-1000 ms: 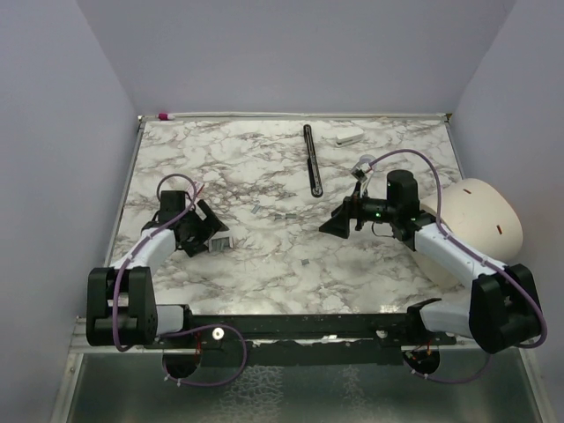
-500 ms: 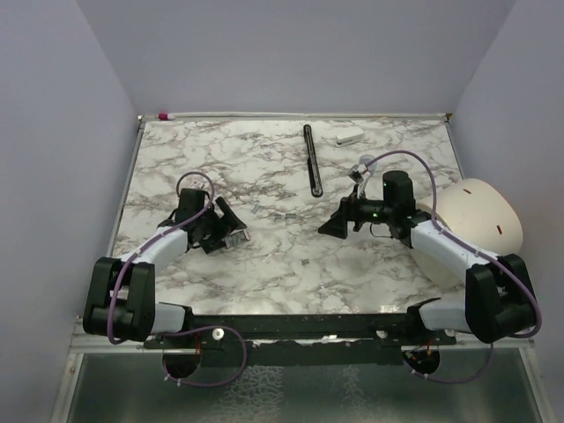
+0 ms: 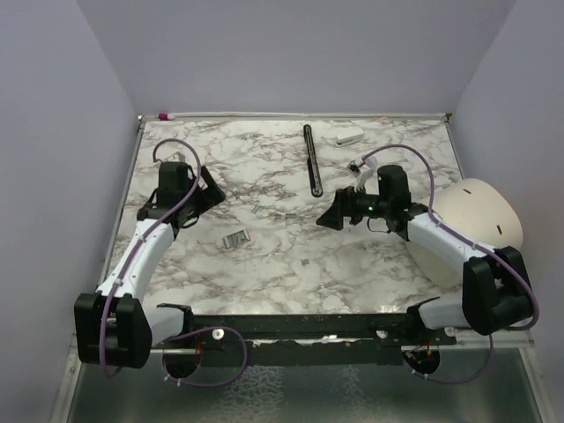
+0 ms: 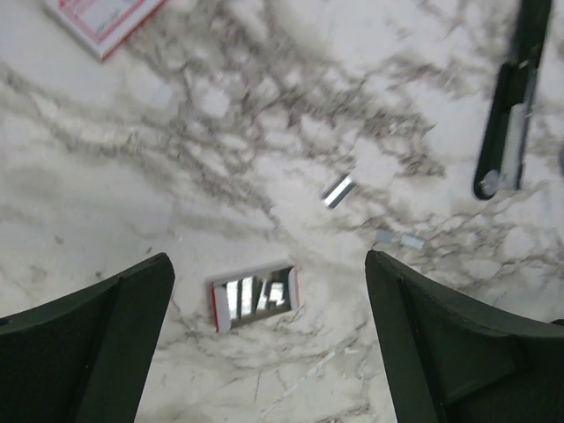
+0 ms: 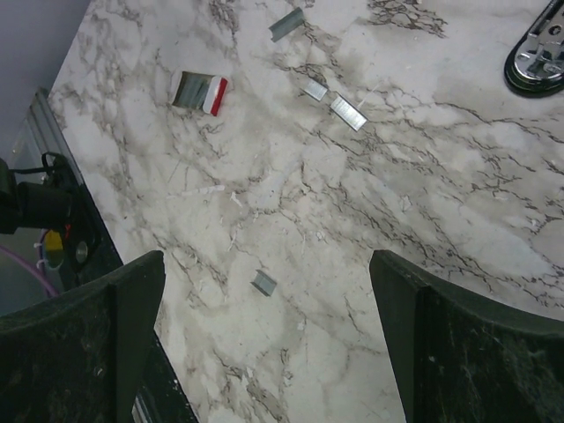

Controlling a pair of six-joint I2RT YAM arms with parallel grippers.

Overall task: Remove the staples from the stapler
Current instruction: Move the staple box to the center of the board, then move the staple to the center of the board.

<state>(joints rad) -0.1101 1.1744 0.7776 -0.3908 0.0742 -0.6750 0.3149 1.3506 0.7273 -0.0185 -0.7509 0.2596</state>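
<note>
Top external | my left hand open, clear of stapler | my right hand open, empty | staples on worktop

From above and behind the arms we overlook the whole grey-veined white marble table. Both closer wrist views share the small red-and-white rectangular box of staples: about six o'clock left, eleven o'clock right.
</note>
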